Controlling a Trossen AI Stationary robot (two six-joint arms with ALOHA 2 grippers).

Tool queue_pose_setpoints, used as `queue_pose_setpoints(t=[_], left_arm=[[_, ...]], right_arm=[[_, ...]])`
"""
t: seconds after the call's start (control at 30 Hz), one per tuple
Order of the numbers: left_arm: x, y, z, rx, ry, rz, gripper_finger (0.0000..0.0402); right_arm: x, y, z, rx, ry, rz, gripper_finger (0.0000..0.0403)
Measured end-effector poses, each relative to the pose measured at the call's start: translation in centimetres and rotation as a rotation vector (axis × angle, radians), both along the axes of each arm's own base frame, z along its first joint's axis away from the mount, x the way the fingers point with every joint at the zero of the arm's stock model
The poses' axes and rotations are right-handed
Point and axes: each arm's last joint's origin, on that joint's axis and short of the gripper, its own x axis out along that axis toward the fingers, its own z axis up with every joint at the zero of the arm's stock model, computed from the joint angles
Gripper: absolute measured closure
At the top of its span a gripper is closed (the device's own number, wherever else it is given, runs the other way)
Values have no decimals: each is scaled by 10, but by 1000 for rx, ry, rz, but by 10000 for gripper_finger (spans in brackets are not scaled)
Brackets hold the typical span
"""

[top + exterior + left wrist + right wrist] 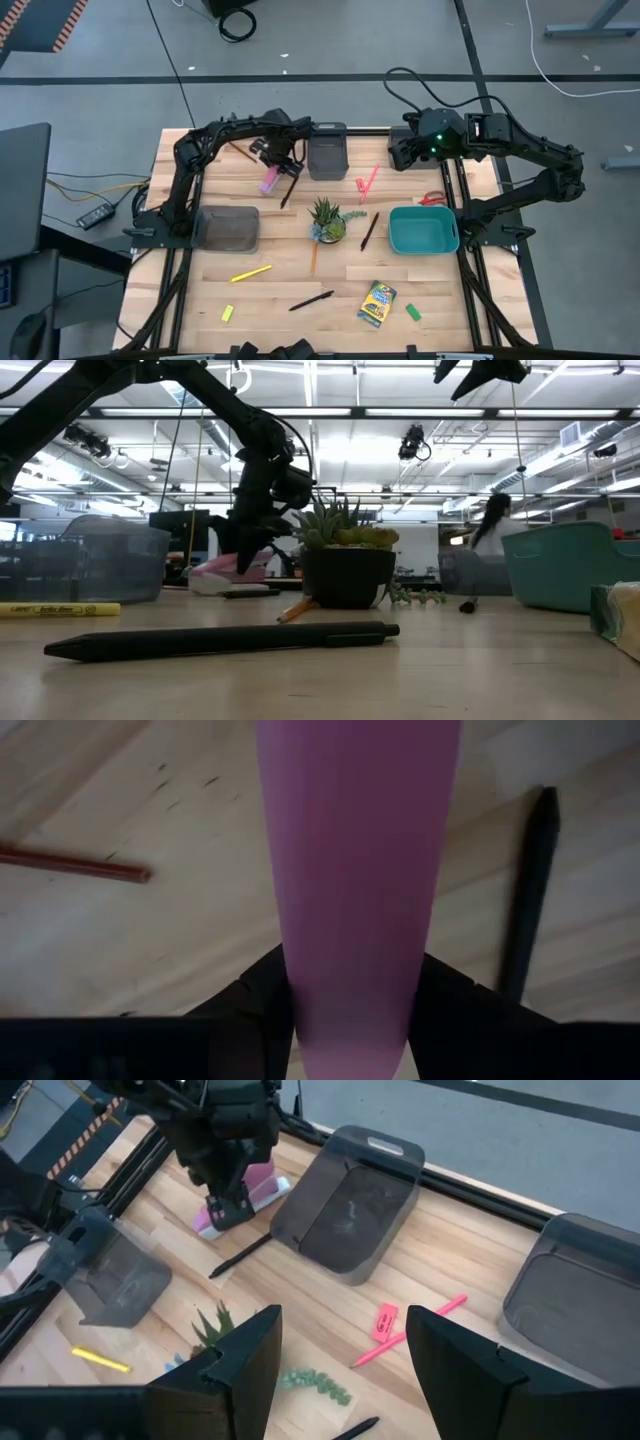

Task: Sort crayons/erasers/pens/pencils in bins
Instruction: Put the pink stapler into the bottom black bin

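Left gripper point(277, 165) sits low in the upper left of the high view, fingers astride the pink bar point(269, 181) – grip not confirmed. The bar's long axis runs straight out from the fingers. Right gripper point(400, 150) – upper right, spread, idle, farther off.

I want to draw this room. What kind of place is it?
Probably a robot lab or workshop: two robot arms work at a wooden table, cables lie on the grey floor, and long ceiling lights hang overhead.

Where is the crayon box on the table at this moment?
In the high view, the crayon box lies near the table's front edge, right of centre, between the black pen and the small green eraser.
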Motion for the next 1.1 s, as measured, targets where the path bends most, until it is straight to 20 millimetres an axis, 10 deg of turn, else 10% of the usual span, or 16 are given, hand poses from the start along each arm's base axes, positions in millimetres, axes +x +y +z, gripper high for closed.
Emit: queue_pose_setpoints(t=[0.6, 0.87, 1.1], left_arm=[[-1, -15, 124, 77, -45, -408, 249], [-61, -53, 191, 154, -205, -548, 249], [-109, -108, 190, 84, -271, -641, 249]], right_arm=[[-1, 0, 0, -51, 42, 46, 181], [-1, -1, 0, -83, 59, 43, 181], [-1, -2, 0, -104, 63, 21, 181]])
